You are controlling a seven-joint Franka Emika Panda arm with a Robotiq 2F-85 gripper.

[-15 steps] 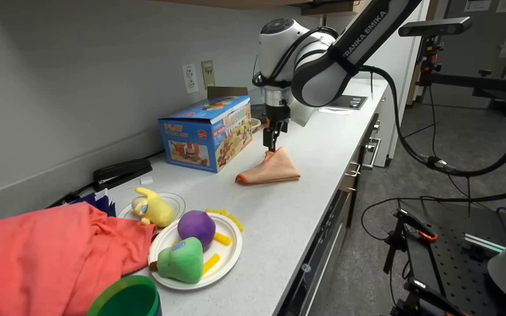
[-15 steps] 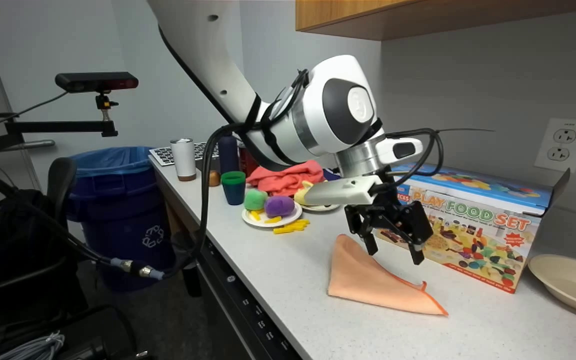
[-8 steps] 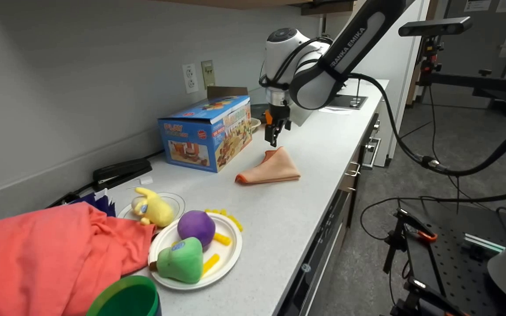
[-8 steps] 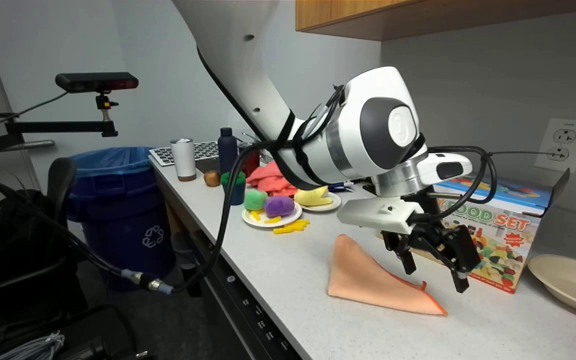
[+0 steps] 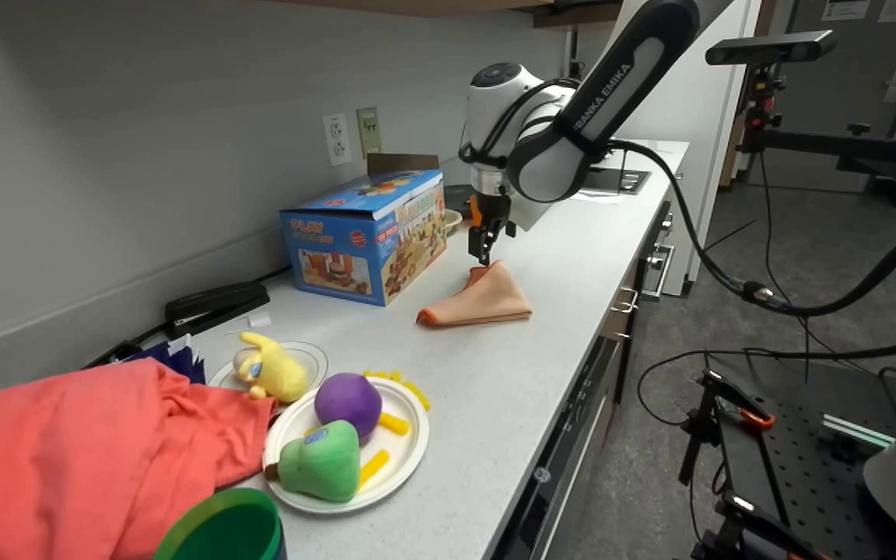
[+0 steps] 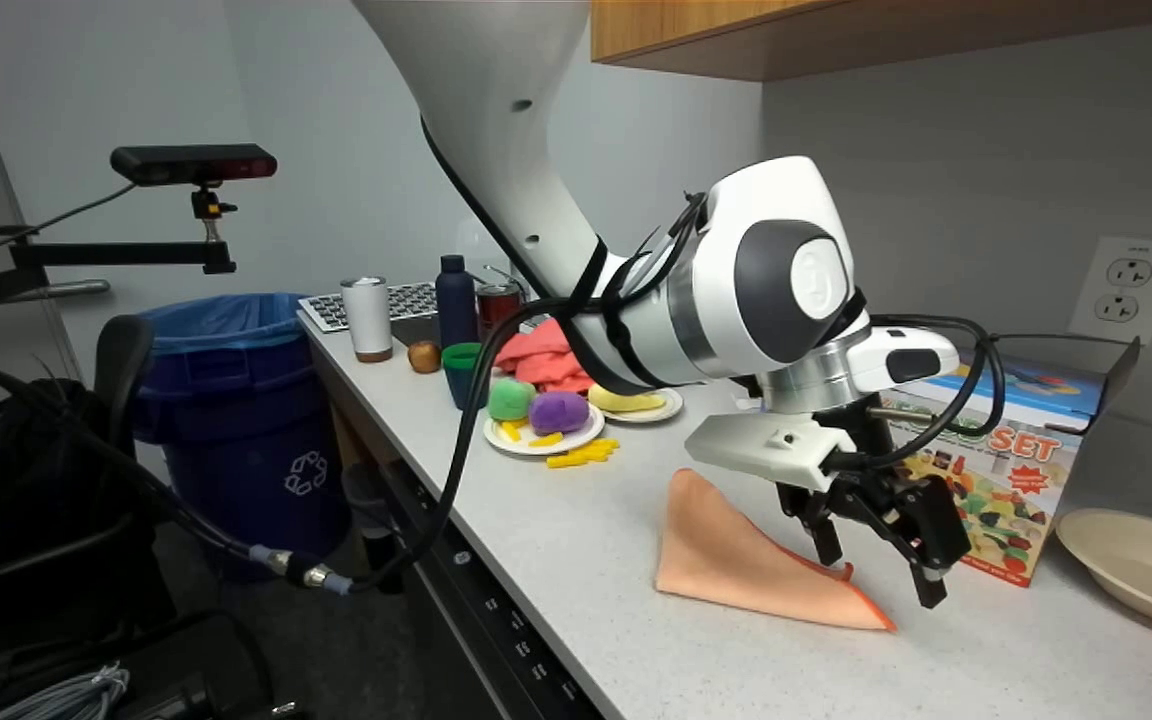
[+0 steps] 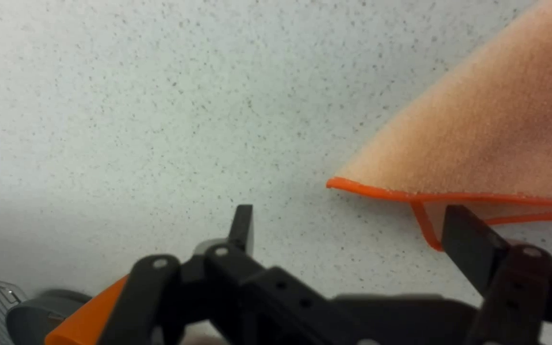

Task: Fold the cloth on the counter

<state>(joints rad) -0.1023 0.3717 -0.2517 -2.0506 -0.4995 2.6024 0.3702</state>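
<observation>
The peach cloth with orange edging lies folded in a rough triangle on the counter, in both exterior views (image 5: 487, 299) (image 6: 736, 570). In the wrist view the cloth (image 7: 487, 134) fills the right side. One orange-edged corner points left, and a small lower-layer flap sticks out below its edge. My gripper (image 6: 879, 574) is open and empty, a little above the counter beside the cloth's orange-edged corner. In the wrist view the gripper's fingers (image 7: 350, 211) are wide apart. The right finger overlaps the flap in the picture; I cannot tell whether it touches. The gripper (image 5: 487, 253) also shows behind the cloth.
A blue play food box (image 5: 370, 233) stands close to the gripper on the wall side. A beige bowl (image 6: 1141, 565) is beyond it. A white plate (image 5: 409, 459) with toy food, a red cloth (image 5: 90, 459) and a green cup (image 5: 222, 529) stand farther along the counter (image 5: 448, 467).
My open gripper has moved along the counter from over the cloth toward the bowl end, then slightly lower in the last half second. The cloth has not moved.
</observation>
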